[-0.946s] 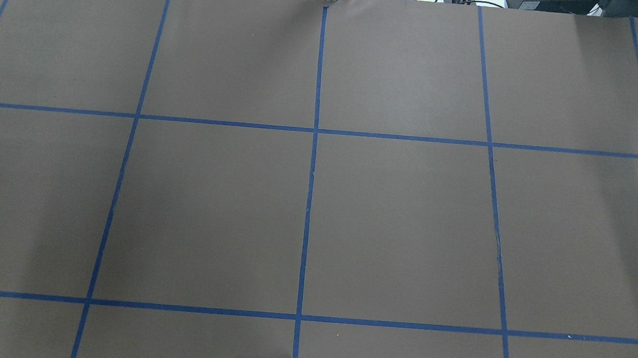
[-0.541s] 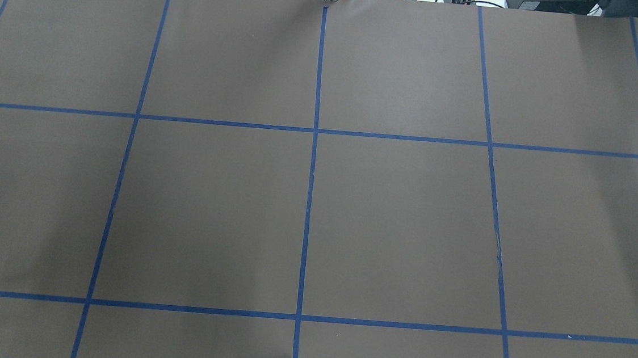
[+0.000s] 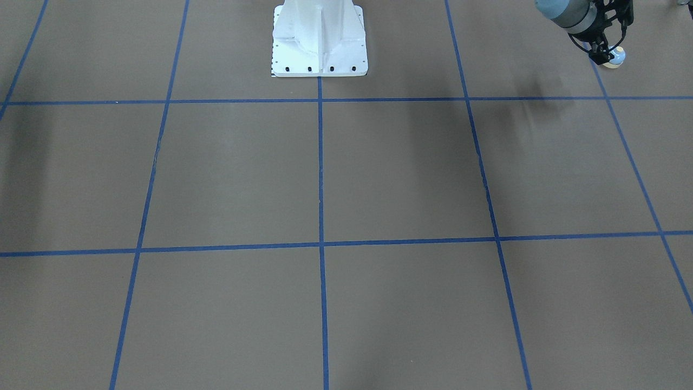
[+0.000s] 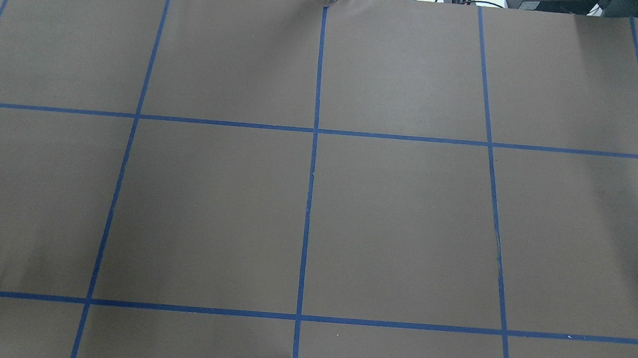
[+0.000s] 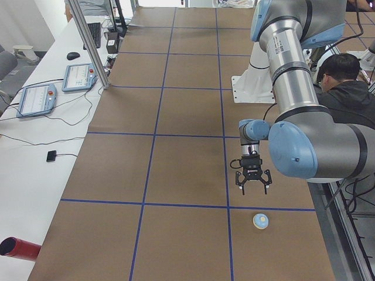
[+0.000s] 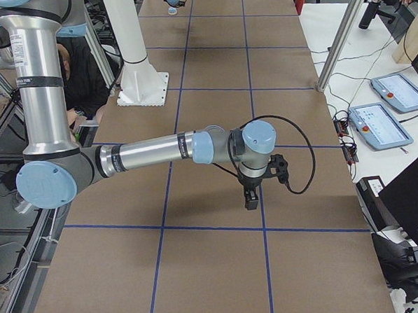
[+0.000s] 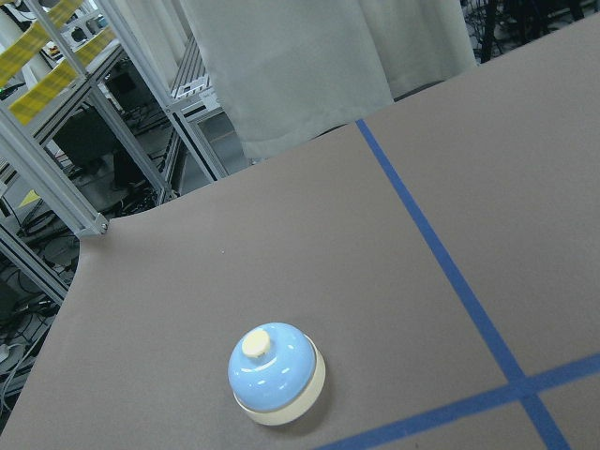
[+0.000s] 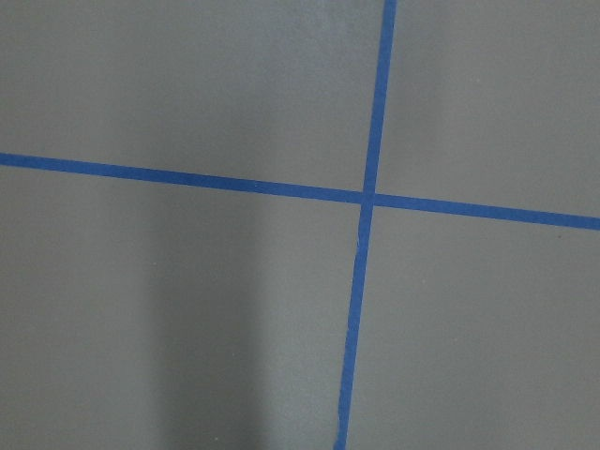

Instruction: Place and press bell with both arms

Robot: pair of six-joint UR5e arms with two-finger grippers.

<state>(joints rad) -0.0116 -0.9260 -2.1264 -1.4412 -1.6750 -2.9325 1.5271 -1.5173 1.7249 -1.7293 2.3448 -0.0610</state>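
left gripper (image 5: 253, 187), fingers spread, hangs empty near the bell (image 7: 277, 371) on the table (image 5: 176, 164); placing and pressing look undone; right gripper (image 6: 251, 203): i cannot tell its state.

Both arms are thick silver-grey tubes joined by rounded grey housings with light-blue caps. The right arm carries small printed lettering and a dark ring on its upright tube, and has a thin black cable (image 6: 311, 154) looping out from its black wrist hardware. The white flanged pedestal (image 3: 319, 32) flares to a square base plate fixed along its edge with a row of black bolts (image 3: 309, 69).
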